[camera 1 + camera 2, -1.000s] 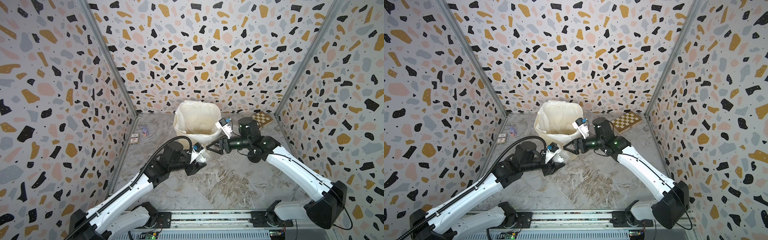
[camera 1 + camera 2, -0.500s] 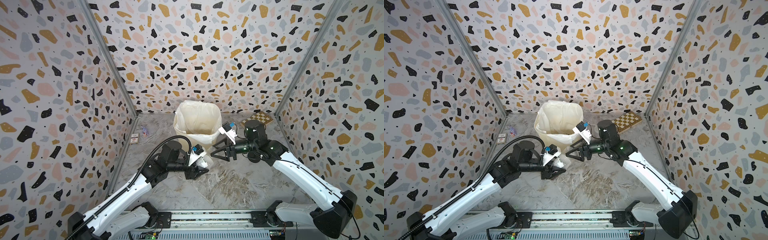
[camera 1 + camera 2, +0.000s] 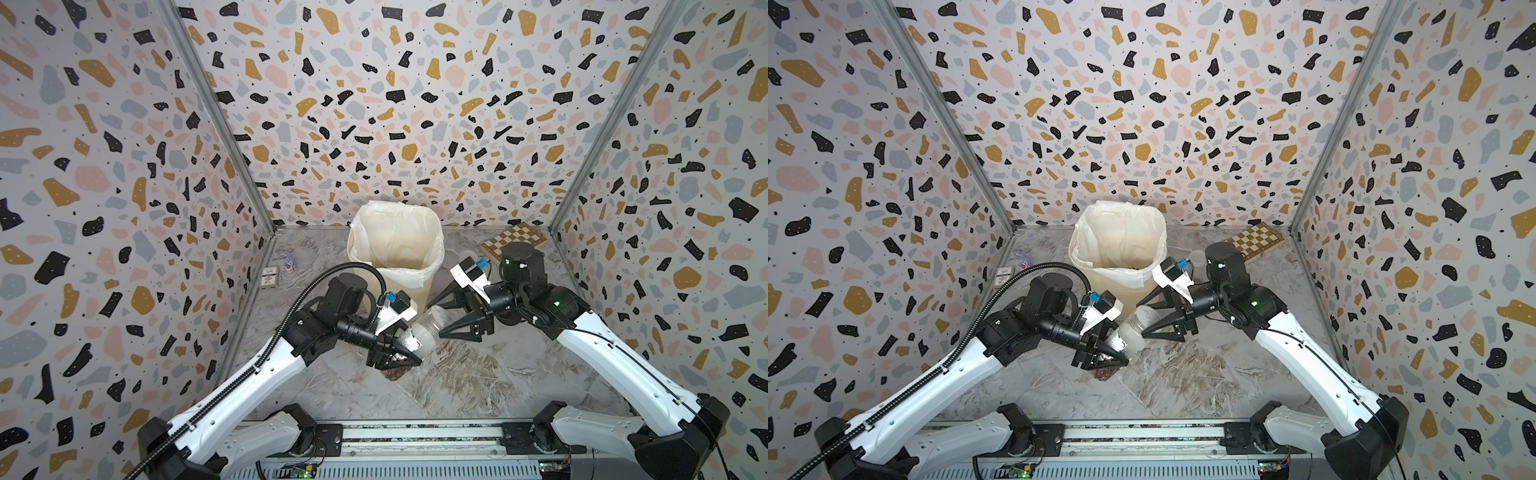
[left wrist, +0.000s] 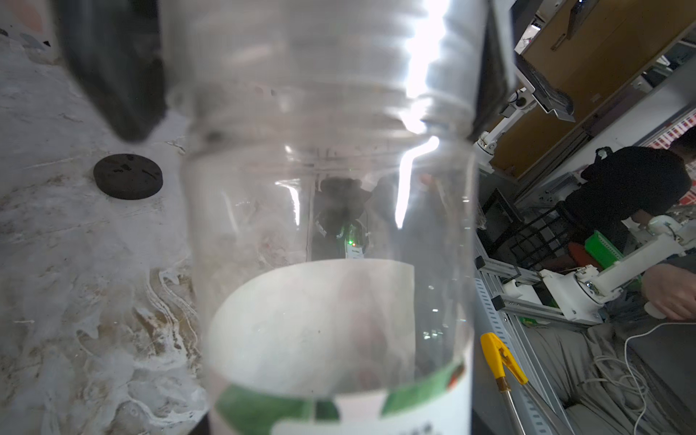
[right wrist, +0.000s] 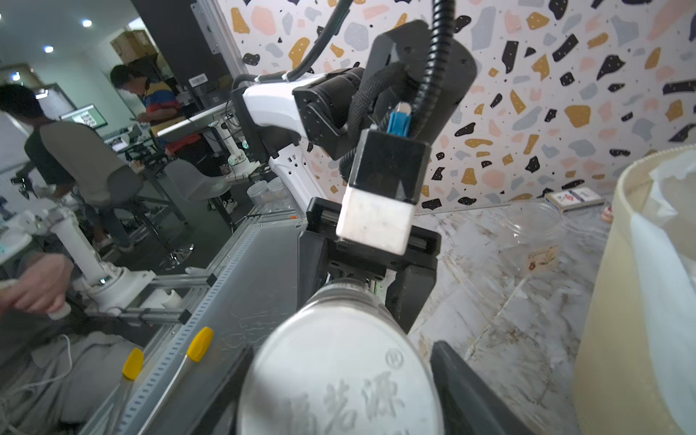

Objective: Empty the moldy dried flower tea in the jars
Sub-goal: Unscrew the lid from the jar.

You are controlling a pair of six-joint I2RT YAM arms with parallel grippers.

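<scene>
Both grippers have dropped from beside the bin [image 3: 419, 291] toward the front of the table [image 3: 490, 374], and the right gripper [image 3: 434, 321] has spread its jaws. They now stand apart, straddling the white lid [image 5: 339, 376] with no grip evident. The left gripper [image 3: 411, 347] is clamped on the labelled jar [image 3: 415, 337], which is tilted with its lid toward the right arm. Reddish-brown tea [image 3: 394, 372] shows inside the jar's bottom end. Assessment: this jar is capped and not yet emptied, while a lidless clear jar [image 5: 534, 233] beside the bin looks empty.
</scene>
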